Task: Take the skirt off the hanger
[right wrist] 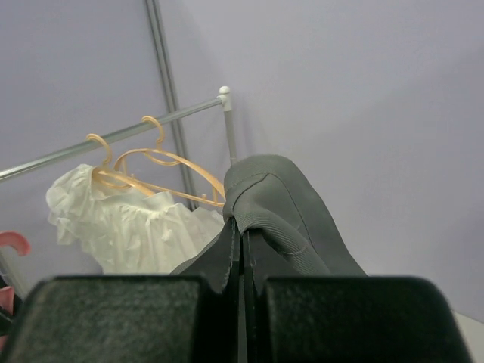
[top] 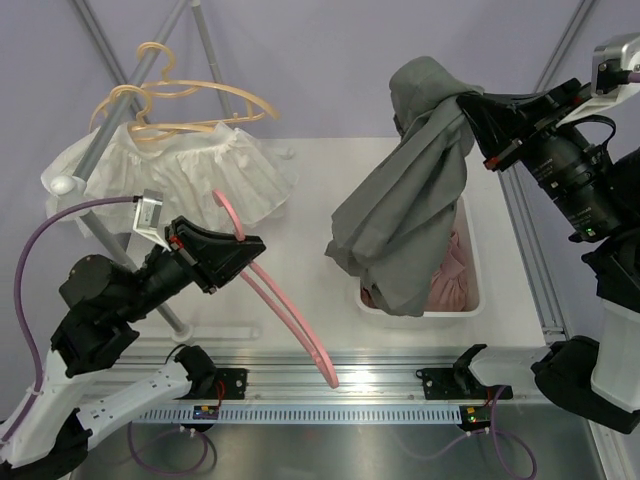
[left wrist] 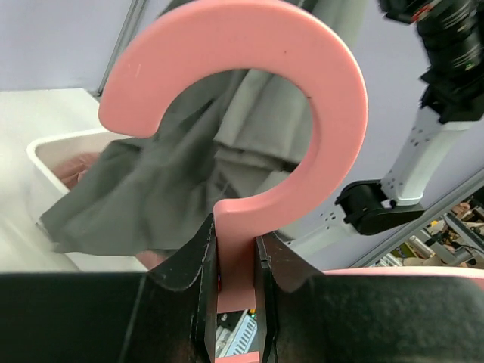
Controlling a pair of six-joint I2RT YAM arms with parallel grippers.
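Above table (top: 320,200), left jaws clamp pink hanger (left wrist: 333,98); raised right jaws pinch grey skirt (top: 410,200).

White surface (top: 300,260). Metal rail (right wrist: 189,107) at far left carries 2 tan hangers (top: 180,128). White ruffled garment (top: 200,170) bunched beneath them. White bin (top: 425,316) at right holds crumpled pink cloth (top: 450,275). Lavender backdrop behind.

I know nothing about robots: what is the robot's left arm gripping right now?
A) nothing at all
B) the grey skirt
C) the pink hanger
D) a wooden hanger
C: the left end effector is clamped on the neck of the pink hanger, just below its hook, while the grey skirt hangs from the right end effector.
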